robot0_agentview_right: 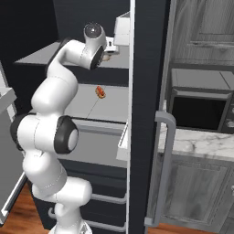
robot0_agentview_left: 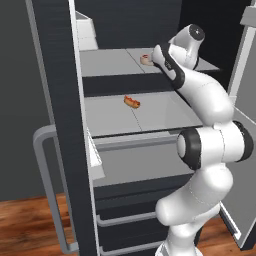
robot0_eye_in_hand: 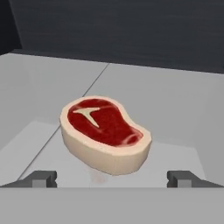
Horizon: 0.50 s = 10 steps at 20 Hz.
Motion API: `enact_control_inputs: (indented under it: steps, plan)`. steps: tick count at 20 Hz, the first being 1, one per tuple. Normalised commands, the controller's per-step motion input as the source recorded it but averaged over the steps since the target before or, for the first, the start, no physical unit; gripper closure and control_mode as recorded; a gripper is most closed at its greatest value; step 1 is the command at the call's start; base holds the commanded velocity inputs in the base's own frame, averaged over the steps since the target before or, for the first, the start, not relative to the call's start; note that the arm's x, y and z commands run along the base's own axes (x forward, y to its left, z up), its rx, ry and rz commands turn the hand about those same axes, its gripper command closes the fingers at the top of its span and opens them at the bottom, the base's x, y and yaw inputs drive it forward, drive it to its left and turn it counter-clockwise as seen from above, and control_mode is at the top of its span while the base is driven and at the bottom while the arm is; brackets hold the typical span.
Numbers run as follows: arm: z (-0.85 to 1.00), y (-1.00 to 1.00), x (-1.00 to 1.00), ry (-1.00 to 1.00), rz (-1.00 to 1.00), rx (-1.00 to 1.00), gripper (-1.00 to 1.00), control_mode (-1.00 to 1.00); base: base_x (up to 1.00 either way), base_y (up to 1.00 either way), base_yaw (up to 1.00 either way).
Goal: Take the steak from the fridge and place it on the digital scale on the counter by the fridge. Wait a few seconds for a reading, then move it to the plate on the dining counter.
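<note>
Step in hand: reach for the steak (robot0_eye_in_hand: 105,133), not yet grasped.

Steak lies flat on the upper shelf (robot0_eye_in_hand: 175,96) of the fridge (robot0_agentview_left: 60,100), door open. In the hand view it sits straight ahead of my fingers (robot0_eye_in_hand: 41,178), centred between the two tips and just beyond them. No contact that I can see.

My fingers stand wide apart, nothing between them. The spread looks wider than the steak on both sides.

Long axis of the steak runs on a slant across the hand view, from upper left to lower right, so roughly crosswise to my line of approach and a bit skewed to the gap. Judgement: closing as I stand would pinch it along its length; a small roll of the wrist may give a shorter span.

A sausage in a bun (robot0_agentview_left: 132,102) lies on the shelf below, well apart.

Risk, as I judge it: tips scraping the shelf when I go lower.
</note>
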Motion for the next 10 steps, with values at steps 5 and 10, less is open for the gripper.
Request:
enact_control_inputs:
  steps: [5,10]
  plan:
    - [-0.06,-0.02,0.32,0.00,0.00,0.00,-1.00,-1.00,0.00,0.00,0.00]
    - [-0.13,0.00,0.23,0.01,0.00,0.00,-1.00,-1.00,0.00,0.00,0.00]
